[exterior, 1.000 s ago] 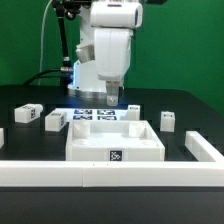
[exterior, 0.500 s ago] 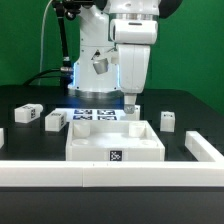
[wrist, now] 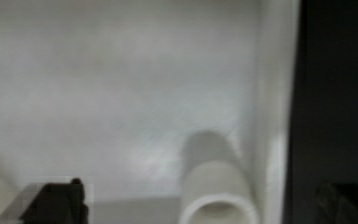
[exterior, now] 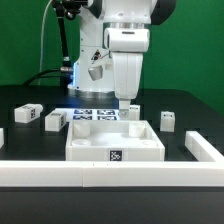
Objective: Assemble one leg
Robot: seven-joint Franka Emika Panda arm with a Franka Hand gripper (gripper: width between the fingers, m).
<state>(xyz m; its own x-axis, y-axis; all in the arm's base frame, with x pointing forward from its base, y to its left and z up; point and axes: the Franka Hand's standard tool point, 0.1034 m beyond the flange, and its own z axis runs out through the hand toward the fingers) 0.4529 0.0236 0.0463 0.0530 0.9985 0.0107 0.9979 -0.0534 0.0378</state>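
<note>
My gripper (exterior: 124, 101) hangs above the far right corner of the wide white tray-like piece (exterior: 115, 146), by the marker board (exterior: 92, 115). A small white leg (exterior: 131, 113) stands just right of the fingertips. Other legs stand at the exterior view's left (exterior: 27, 113), left of the tray (exterior: 55, 120), and at the right (exterior: 167, 121). In the wrist view the dark fingers (wrist: 53, 203) stand wide apart at the frame's edges. A blurred white rounded part (wrist: 218, 200) lies between them, touching neither. The gripper (wrist: 202, 205) is open.
A long white rail (exterior: 100, 173) runs along the table's front. A white bar (exterior: 205, 147) lies at the exterior view's right. The arm's base and cables stand behind the marker board.
The gripper swung from over the marker board toward the exterior view's right, then came back slightly left. The parts on the table have not moved.
</note>
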